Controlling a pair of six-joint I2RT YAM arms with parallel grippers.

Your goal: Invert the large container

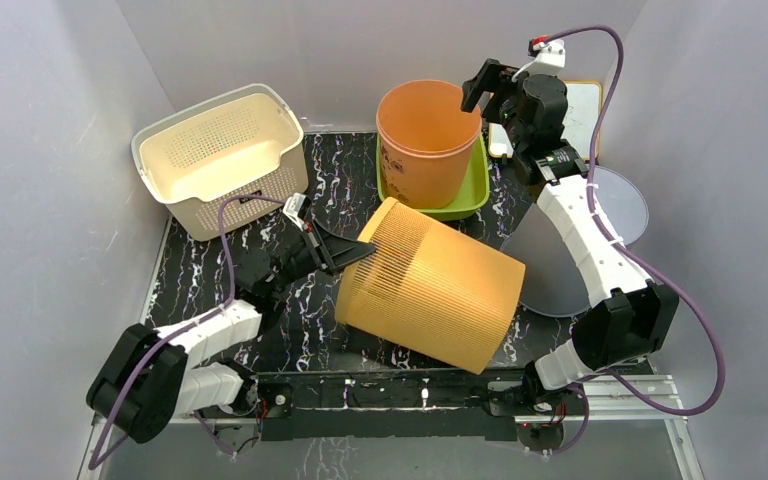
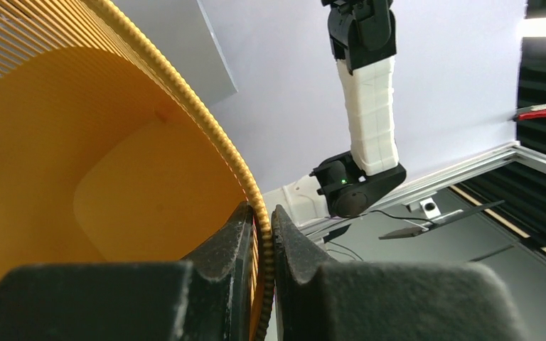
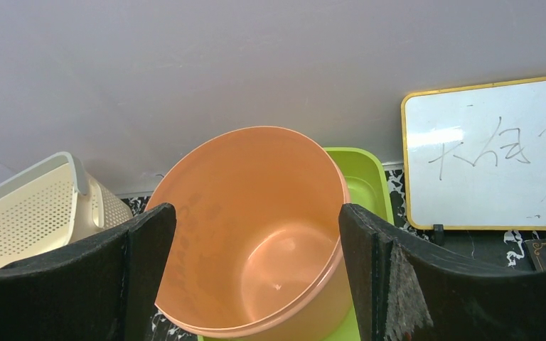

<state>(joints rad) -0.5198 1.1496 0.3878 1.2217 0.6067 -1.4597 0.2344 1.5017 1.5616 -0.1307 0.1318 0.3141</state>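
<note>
The large container [image 1: 430, 285] is a yellow-orange slatted bin lying tilted on its side in the middle of the table, mouth toward the left. My left gripper [image 1: 358, 252] is shut on its beaded rim. In the left wrist view the rim [image 2: 185, 92] runs down between the two black fingers [image 2: 231, 245], and the bin's smooth inside [image 2: 78, 156] fills the left. My right gripper [image 1: 485, 92] hangs open at the back, above and beside the orange bucket [image 1: 428, 140]. In the right wrist view its wide-apart fingers [image 3: 146, 249] frame the bucket [image 3: 256, 234] without touching it.
The orange bucket stands in a green tray [image 1: 472, 190] at the back. A cream perforated basket [image 1: 220, 155] sits at the back left. A whiteboard [image 3: 490, 153] leans on the back wall at right. A grey round bucket stands right of the bin.
</note>
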